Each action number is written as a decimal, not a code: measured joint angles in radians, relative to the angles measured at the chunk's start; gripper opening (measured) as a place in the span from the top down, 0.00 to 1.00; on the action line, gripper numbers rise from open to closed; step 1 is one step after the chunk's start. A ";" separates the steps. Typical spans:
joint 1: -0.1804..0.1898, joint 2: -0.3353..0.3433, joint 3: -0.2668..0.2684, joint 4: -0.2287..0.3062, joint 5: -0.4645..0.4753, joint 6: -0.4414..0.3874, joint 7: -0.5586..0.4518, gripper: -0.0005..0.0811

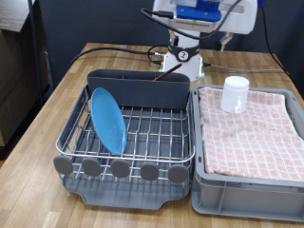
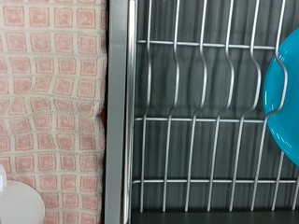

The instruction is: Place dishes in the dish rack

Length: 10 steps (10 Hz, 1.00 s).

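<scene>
The dish rack (image 1: pixel 128 142) is a dark grey tray with a silver wire grid, and stands on the table at the exterior view's left. The bright blue plate (image 1: pixel 106 119) stands on edge in the grid, at the rack's left side. Its rim also shows in the wrist view (image 2: pixel 285 89), beside the wire grid (image 2: pixel 201 112). The white cup (image 1: pixel 235 93) stands upside down on the pink checked cloth; its edge shows in the wrist view (image 2: pixel 19 205). The gripper (image 1: pixel 201 19) hangs high at the exterior view's top, above the rack's back. Its fingers show. A brown handle sticks up out of the rack's tall back compartment, but I cannot make out whether it is the spoon's.
A grey crate (image 1: pixel 249 176) lined with pink checked cloth (image 2: pixel 51 103) sits against the rack on the exterior view's right. The rack's tall back compartment (image 1: pixel 138 90) stands before the robot's base (image 1: pixel 180 62). Black cables run over the table behind.
</scene>
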 joint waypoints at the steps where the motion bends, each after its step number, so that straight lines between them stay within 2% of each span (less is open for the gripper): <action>1: 0.000 0.001 0.000 0.000 0.000 0.000 -0.004 0.01; 5: 0.002 0.003 0.017 0.029 0.007 -0.069 -0.014 0.01; 10: 0.009 0.002 0.075 0.060 0.041 -0.105 0.015 0.01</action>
